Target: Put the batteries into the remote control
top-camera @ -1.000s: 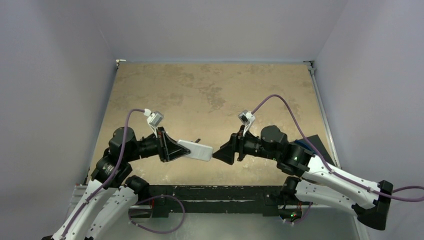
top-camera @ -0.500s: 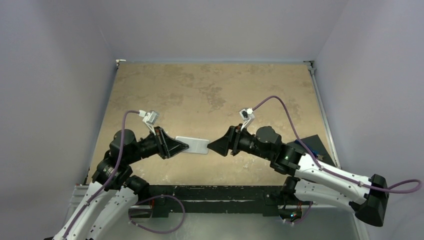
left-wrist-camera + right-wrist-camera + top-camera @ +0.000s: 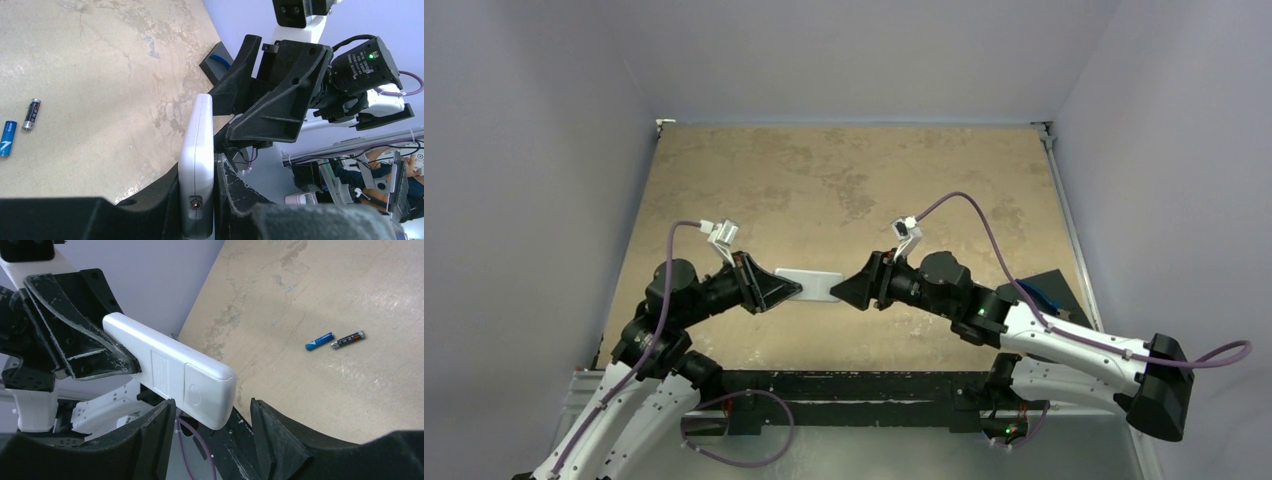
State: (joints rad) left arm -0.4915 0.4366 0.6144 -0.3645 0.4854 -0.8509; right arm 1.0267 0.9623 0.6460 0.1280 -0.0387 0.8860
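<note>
My left gripper (image 3: 790, 291) is shut on one end of the white remote control (image 3: 814, 284) and holds it above the table, level and pointing right. In the left wrist view the remote (image 3: 198, 150) stands edge-on between the jaws of that gripper (image 3: 198, 202). My right gripper (image 3: 838, 291) is open, its jaws on either side of the remote's free end without touching it. The right wrist view shows the remote's plain back (image 3: 165, 365) with its ribbed cover in place, between the spread jaws (image 3: 212, 427). The blue battery (image 3: 319, 341) and the dark battery (image 3: 348, 340) lie side by side on the table, also in the left wrist view (image 3: 7, 138) (image 3: 31, 114).
A flat black object (image 3: 1052, 289) with a blue part lies at the table's right edge. Lilac walls close in the table on three sides. The black rail (image 3: 844, 385) with the arm bases runs along the near edge.
Both grippers have moved away from the near edge. The remote has turned level. My right gripper has closed the distance and now brackets the remote's free end.
</note>
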